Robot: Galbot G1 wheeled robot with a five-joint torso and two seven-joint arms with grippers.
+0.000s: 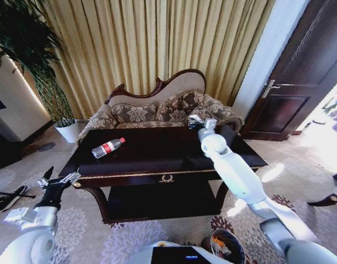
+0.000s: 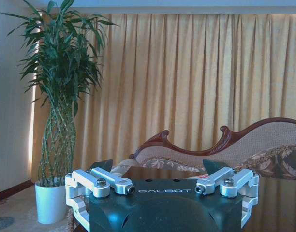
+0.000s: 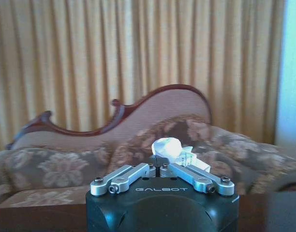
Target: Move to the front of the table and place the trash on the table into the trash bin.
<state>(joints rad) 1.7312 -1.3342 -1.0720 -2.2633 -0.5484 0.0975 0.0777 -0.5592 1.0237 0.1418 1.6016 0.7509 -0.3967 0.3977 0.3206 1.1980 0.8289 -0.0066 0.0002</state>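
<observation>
1. Right gripper (image 3: 162, 166): fingers closed down on a crumpled white scrap (image 3: 168, 147). You can see it pinched between the tips in the right wrist view, with a clear bit of plastic beside it.
2. In the head view that right gripper (image 1: 200, 122) is up over the far edge of the table (image 1: 174, 151), arm stretched out across the top. Judgement: one pick is made, the carry to the bin is not yet done.
3. Left gripper (image 2: 157, 166): fingers spread wide, nothing between them. It sits off the table's left front corner (image 1: 58, 179), idle.
4. Bottle (image 1: 107, 147), clear with red label and cap, lies on its side on the left part of the table top, well apart from both grippers. Untouched.
5. Trash bin (image 1: 226, 246) stands on the carpet at your right front, below the right arm. Orange and pale bits are already inside, so you can count some trash as binned.
6. Left to do, as I judge it: drop the white scrap, then fetch the bottle. I see no other scraps on the table top.
</observation>
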